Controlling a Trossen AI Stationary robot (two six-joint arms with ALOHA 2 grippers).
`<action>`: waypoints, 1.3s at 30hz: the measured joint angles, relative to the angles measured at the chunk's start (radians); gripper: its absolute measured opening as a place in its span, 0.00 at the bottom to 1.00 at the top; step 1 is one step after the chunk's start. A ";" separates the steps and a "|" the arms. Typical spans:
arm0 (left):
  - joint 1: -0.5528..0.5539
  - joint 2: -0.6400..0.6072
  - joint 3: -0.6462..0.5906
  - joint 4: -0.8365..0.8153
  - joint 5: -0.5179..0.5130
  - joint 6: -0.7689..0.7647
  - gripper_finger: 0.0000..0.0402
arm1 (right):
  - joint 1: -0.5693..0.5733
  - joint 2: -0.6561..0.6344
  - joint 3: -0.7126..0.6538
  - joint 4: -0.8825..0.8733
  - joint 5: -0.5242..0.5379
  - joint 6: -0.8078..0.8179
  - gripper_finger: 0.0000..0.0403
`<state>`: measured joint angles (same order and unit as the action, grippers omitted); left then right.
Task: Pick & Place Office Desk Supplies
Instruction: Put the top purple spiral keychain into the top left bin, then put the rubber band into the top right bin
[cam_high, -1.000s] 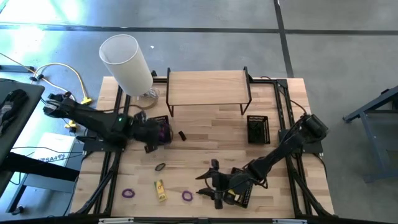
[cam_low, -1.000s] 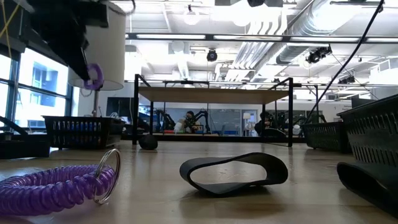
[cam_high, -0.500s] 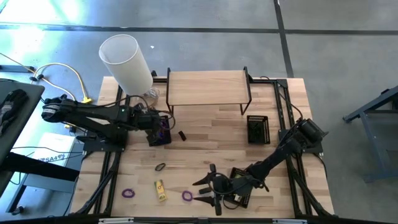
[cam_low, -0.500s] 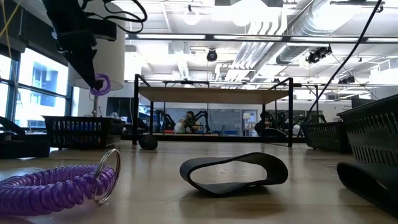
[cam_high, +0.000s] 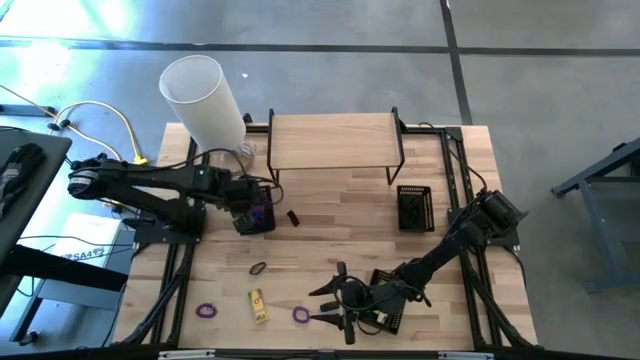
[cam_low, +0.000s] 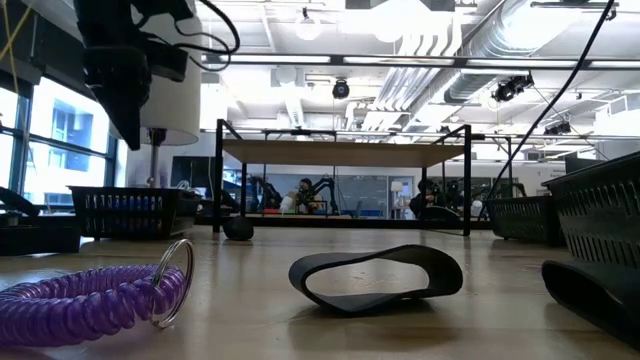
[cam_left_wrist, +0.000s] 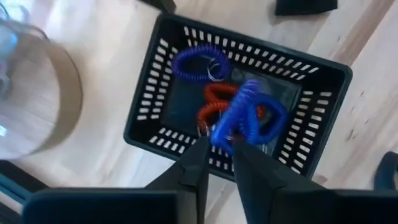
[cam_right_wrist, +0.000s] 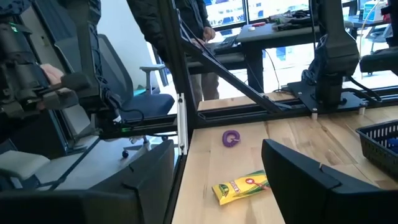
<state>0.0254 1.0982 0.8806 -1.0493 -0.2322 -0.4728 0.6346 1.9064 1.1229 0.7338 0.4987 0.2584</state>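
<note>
Along the front edge of the worktop (cam_high: 330, 215) I see the supplies not yet collected: a purple coil loop (cam_high: 206, 311) near the front-left corner, a yellow packet (cam_high: 258, 305) beside it, another purple loop (cam_high: 300, 314) toward the middle, and a dark band loop (cam_high: 258, 268) a little farther in. My right gripper (cam_high: 335, 305) is held high above the worktop, pointing nearly level, jaws spread wide and holding nothing, which I judge to be a line-up for the next pick. Farther back toward the left edge, my left gripper (cam_left_wrist: 219, 163) hangs directly over a black mesh tray (cam_left_wrist: 314, 143), its narrow jaws opening and empty, having just released a blue coil (cam_left_wrist: 249, 118) into the tray above a red coil (cam_left_wrist: 217, 109) and another blue coil (cam_left_wrist: 196, 62); I read this as a drop-off in hand. Beyond it, at the back-left corner, stands the white cylinder (cam_high: 203, 102).
</note>
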 joint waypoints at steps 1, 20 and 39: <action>0.013 0.006 0.000 0.000 0.015 -0.006 0.18 | 0.000 0.000 0.000 -0.001 -0.001 0.000 0.57; -0.093 -0.060 0.030 0.010 0.263 0.026 0.30 | -0.016 0.000 0.000 -0.033 -0.005 -0.221 0.57; -0.518 0.059 0.029 0.107 0.103 -0.565 0.30 | -0.094 0.000 0.000 -0.199 -0.006 -0.314 0.57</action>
<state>-0.4922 1.1570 0.9100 -0.9423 -0.1291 -1.0382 0.5407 1.9060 1.1229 0.5350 0.4931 -0.0551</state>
